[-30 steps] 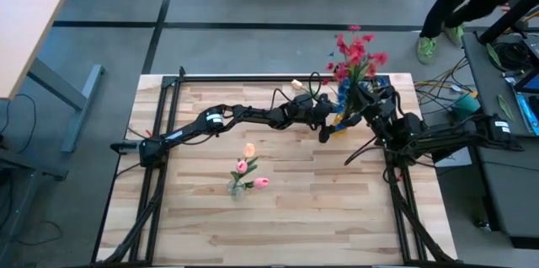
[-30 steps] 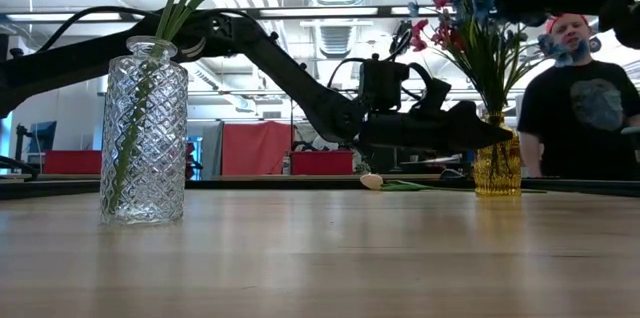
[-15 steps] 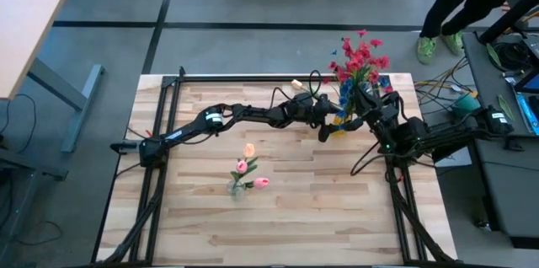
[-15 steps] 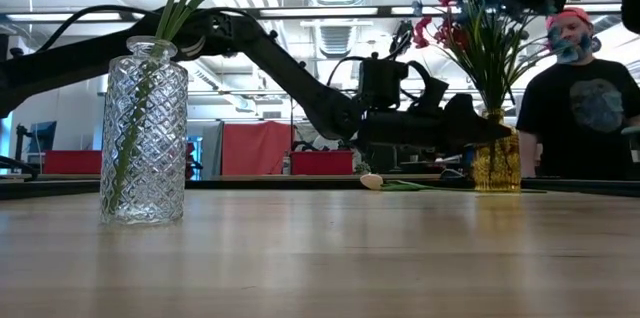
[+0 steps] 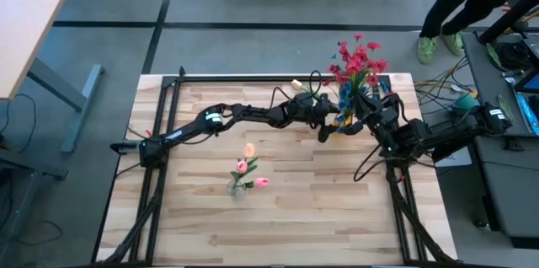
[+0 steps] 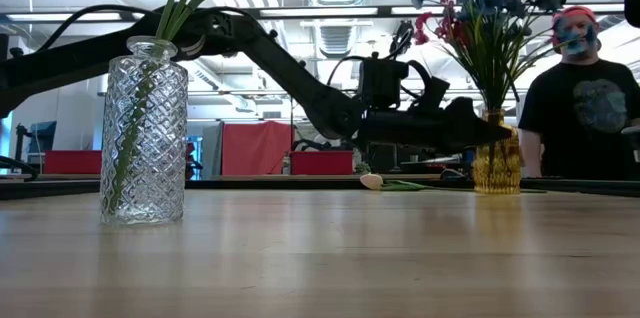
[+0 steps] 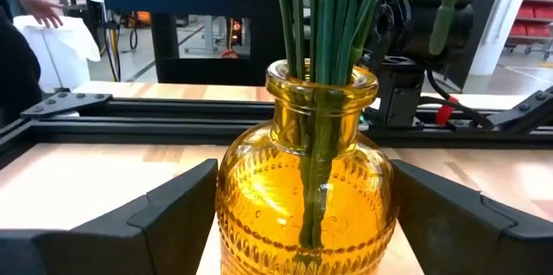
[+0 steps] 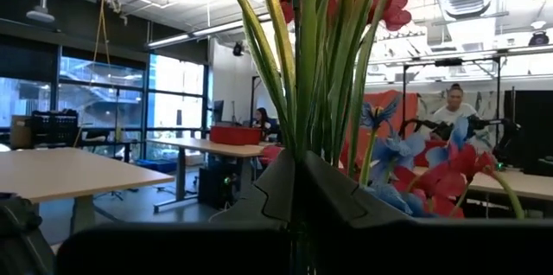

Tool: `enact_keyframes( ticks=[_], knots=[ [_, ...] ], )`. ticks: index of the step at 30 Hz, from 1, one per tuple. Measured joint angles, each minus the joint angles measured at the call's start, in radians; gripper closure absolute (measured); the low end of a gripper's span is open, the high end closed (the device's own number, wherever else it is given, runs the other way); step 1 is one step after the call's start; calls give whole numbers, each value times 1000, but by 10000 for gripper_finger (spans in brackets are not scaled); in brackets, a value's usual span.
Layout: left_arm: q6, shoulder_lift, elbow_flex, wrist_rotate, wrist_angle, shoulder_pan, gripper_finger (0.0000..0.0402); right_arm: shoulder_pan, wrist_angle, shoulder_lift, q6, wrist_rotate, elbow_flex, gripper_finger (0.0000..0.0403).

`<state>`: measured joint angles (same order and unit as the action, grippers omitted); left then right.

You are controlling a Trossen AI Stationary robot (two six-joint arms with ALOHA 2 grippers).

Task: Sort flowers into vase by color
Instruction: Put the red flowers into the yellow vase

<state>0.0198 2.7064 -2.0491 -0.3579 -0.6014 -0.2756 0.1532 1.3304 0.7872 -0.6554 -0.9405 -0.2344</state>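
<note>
The left gripper [image 7: 302, 223], arm stretched flat, stands open around the amber vase [image 7: 304, 190]; the right gripper [image 8: 298, 190] pinches the flower stems [image 8: 313, 67] above.

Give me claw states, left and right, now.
Left claw: open, fingers either side of the amber vase.
Right claw: shut on the flower stems above that vase.

— What's sitting around the counter [image 5: 286, 226]?
— A lighter desk [image 5: 25, 24] is standing off its far left corner. Cables [image 5: 446, 91] are trailing over the floor on the right.
— Anyone nearby?
— A person in a dark T-shirt [image 6: 582, 108] is standing behind it; green shoes [image 5: 427, 47] are showing from above.
</note>
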Motion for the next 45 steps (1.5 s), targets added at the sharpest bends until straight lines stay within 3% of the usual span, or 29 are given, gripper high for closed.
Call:
enact_keyframes(
  ticks=[12,24,45],
  knots=[
    [5,3,3,42,-4,0,87,0,-2,0,-1,0,0,391],
    [25,4,3,42,57,-3,30,4,-10,0,-2,0,0,390],
    [65,-45,-2,-79,232,-35,28,8,-11,-1,-12,-3,0,390]
  ],
)
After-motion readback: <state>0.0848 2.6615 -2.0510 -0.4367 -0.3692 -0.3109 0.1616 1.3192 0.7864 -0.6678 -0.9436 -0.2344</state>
